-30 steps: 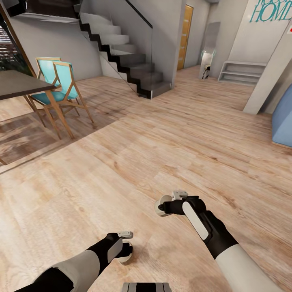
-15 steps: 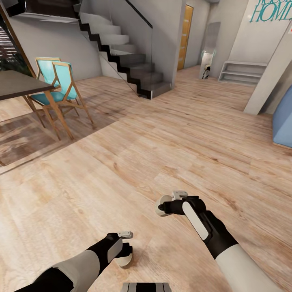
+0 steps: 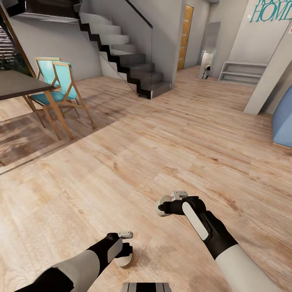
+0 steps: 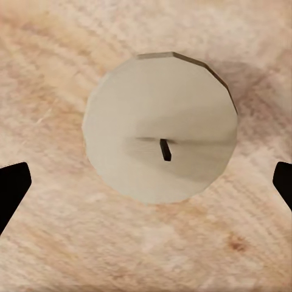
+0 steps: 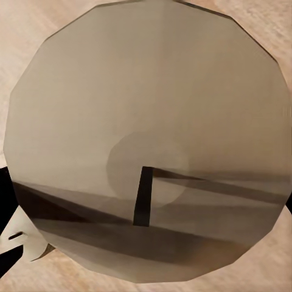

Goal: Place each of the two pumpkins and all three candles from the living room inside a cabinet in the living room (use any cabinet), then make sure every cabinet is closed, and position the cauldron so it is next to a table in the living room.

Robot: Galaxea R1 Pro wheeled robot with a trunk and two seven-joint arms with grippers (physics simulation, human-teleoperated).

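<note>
A candle (image 3: 124,261) with a pale flat top and a short dark wick stands on the wood floor right under my left gripper (image 3: 123,252). In the left wrist view that candle (image 4: 159,125) lies between the two black fingertips (image 4: 12,188), which stand wide apart and clear of it, so the left gripper is open. My right gripper (image 3: 165,207) hangs above the floor, shut on a second candle (image 3: 163,204). Its pale top and wick (image 5: 146,121) sit very close to the right wrist camera. Pumpkins, cabinet, cauldron and coffee table are out of view.
A dark dining table (image 3: 18,83) with turquoise chairs (image 3: 56,83) stands at the left. A grey staircase (image 3: 129,61) rises at the back, beside a hallway with a white low shelf (image 3: 243,71). A white pillar (image 3: 267,73) and a blue seat (image 3: 284,117) are at the right.
The candle under my left gripper sits slightly lower in the picture than a second ago. Both arms and the camera have hardly moved.
</note>
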